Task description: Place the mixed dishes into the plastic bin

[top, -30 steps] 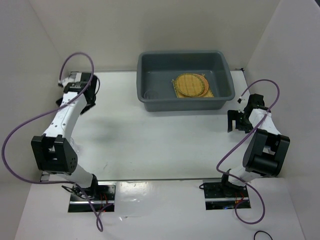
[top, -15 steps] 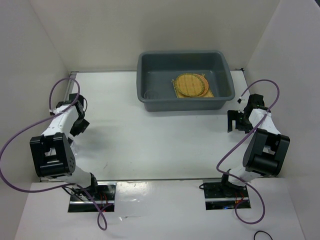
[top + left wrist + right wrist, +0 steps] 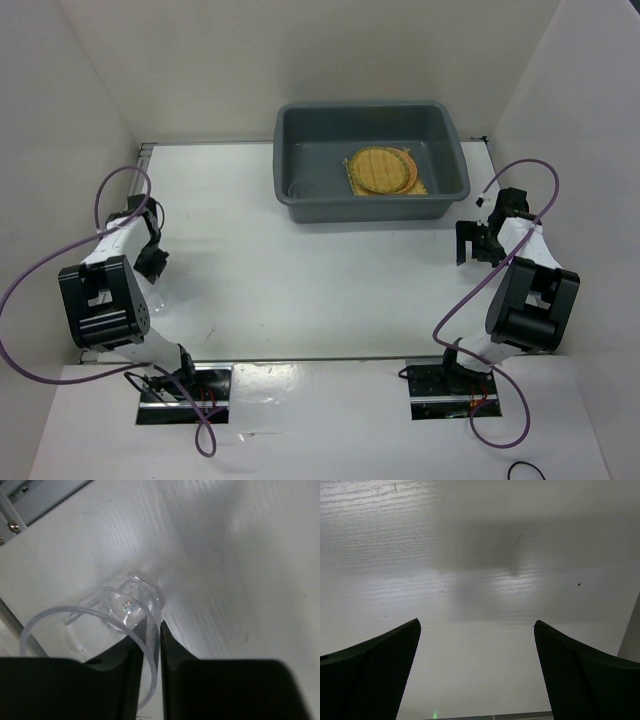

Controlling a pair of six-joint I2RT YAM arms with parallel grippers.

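Observation:
A small clear glass cup (image 3: 115, 607) stands upright on the white table by the left edge. My left gripper (image 3: 150, 625) is shut on its wall, one finger inside the rim and one outside. From above, that left gripper (image 3: 152, 260) sits low at the table's left side; the cup is only faintly visible there. The grey plastic bin (image 3: 372, 211) stands at the back centre. In it lie the square yellow woven mat (image 3: 420, 186), an orange-brown round disc (image 3: 376, 170) and a green-rimmed disc (image 3: 409, 166). My right gripper (image 3: 476, 625) is open over bare table, at the right (image 3: 470, 243).
White walls close in the table on the left, back and right. A metal rail (image 3: 30, 502) runs along the table's left edge close to the cup. Purple cables (image 3: 60, 255) loop off both arms.
The left arm has drawn back from the far-left corner to the middle of the left side, and its jaws have gone from wide open to closed on the cup's wall. The right arm is still.

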